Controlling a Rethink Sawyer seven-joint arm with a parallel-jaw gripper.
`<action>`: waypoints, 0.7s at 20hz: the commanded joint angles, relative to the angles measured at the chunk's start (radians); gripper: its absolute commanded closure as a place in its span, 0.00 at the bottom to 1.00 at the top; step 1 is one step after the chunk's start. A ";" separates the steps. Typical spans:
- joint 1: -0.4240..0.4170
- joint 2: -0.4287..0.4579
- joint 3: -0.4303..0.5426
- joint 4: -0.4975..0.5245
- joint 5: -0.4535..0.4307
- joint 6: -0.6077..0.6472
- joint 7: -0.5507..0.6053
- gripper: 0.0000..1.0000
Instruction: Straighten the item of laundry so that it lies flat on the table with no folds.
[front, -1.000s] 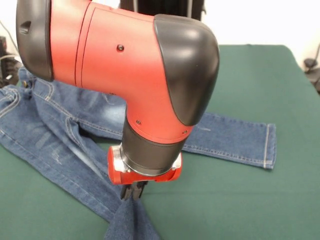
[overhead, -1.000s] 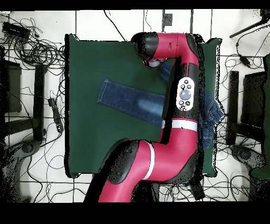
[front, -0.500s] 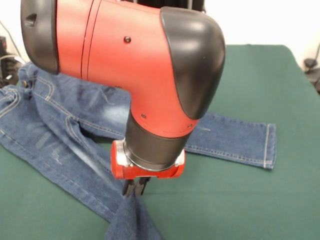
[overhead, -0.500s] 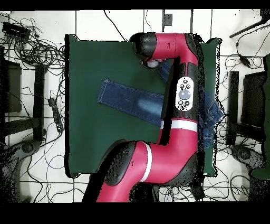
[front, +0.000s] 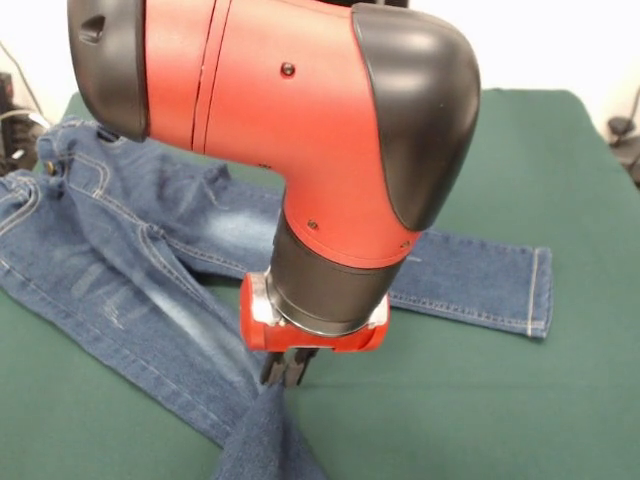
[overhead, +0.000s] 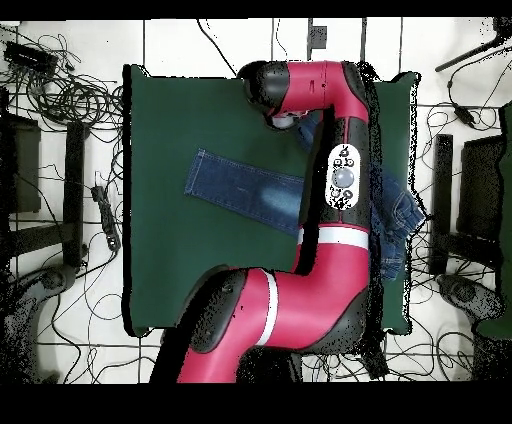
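Green table (front: 480, 400) under faded blue jeans (front: 110, 270), one leg flat, the other twisted and bunched. Gripper (front: 284, 372) pinches that bunched leg, fingers narrow on denim.

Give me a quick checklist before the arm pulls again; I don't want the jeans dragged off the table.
1. Tool shut on the jeans: ok, it pinches a raised peak of the near leg.
2. Far leg lying flat: ok, cuff spread on the table.
3. Near leg flat: not ok, lifted and folded at the tool.
4. Waist on the table: not ok, overhead it hangs past the edge.
5. Room to pull: ok, bare cloth alongside.
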 joint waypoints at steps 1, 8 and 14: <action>0.045 0.025 0.008 0.173 0.076 0.000 0.333 1.00; 0.039 0.023 0.003 0.209 0.114 -0.029 0.336 1.00; 0.038 0.019 -0.002 0.243 0.147 -0.043 0.360 1.00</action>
